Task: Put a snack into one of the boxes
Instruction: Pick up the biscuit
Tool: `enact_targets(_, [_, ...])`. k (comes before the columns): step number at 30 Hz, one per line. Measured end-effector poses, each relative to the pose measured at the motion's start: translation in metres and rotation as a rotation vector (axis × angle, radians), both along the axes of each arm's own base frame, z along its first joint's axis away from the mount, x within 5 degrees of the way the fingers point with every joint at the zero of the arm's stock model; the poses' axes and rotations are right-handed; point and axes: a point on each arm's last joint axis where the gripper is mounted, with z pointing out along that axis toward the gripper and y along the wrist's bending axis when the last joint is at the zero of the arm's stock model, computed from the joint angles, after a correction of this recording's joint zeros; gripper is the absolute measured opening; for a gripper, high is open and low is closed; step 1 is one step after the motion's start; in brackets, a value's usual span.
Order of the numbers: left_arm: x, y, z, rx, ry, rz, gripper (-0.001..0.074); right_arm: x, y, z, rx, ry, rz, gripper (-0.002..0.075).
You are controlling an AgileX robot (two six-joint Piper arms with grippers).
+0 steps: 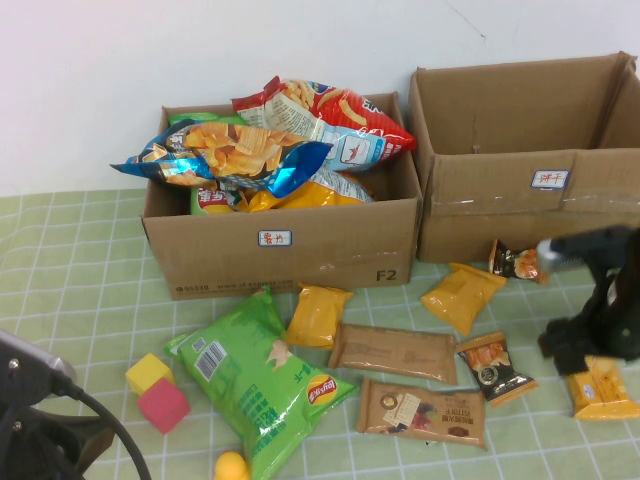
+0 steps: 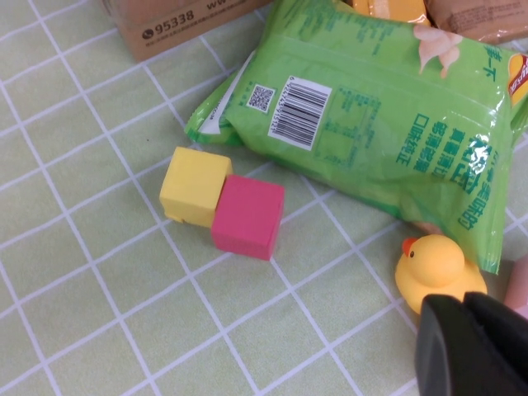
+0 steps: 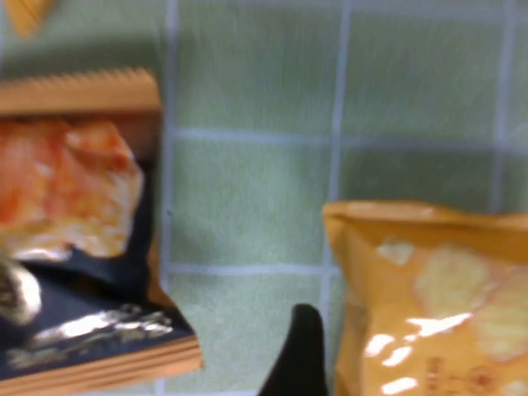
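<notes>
My right gripper (image 1: 588,368) hangs low over a small yellow snack packet (image 1: 605,392) at the table's right front. In the right wrist view one black finger (image 3: 303,355) stands just beside that yellow packet (image 3: 437,297), which lies flat on the cloth; the other finger is out of frame, so the jaws are wide apart. A dark orange packet (image 3: 74,247) lies on the finger's other side. Two cardboard boxes stand at the back: the left box (image 1: 290,245) is piled with chip bags, and the right box (image 1: 520,215) shows bare inner walls. My left gripper (image 2: 474,330) is shut near the front left.
Loose snacks lie before the boxes: a green chip bag (image 1: 262,385), two brown bars (image 1: 392,352), yellow packets (image 1: 320,315) and a dark orange packet (image 1: 495,367). Yellow and pink blocks (image 1: 155,390) and a rubber duck (image 2: 433,268) sit by my left arm (image 1: 30,400).
</notes>
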Motion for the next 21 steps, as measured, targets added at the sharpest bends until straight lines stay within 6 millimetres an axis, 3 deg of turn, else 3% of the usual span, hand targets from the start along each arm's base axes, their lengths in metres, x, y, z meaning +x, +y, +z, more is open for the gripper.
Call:
enact_targets(6, [0.000, 0.000, 0.000, -0.001, -0.004, 0.001, -0.0002, 0.000, 0.000, -0.036, -0.014, 0.109, -0.086, 0.0619])
enact_targets(10, [0.000, 0.000, 0.000, 0.000, -0.005, 0.000, -0.0002, 0.001, 0.000, -0.036, -0.016, 0.119, -0.098, 0.0569])
enact_targets(14, [0.000, 0.000, 0.000, 0.000, -0.005, 0.000, -0.0002, 0.005, 0.001, -0.034, -0.031, 0.151, -0.108, 0.0435])
enact_targets(21, [0.000, 0.000, 0.000, 0.000, -0.005, 0.000, -0.0002, 0.020, 0.003, -0.010, -0.073, 0.205, -0.124, 0.0430])
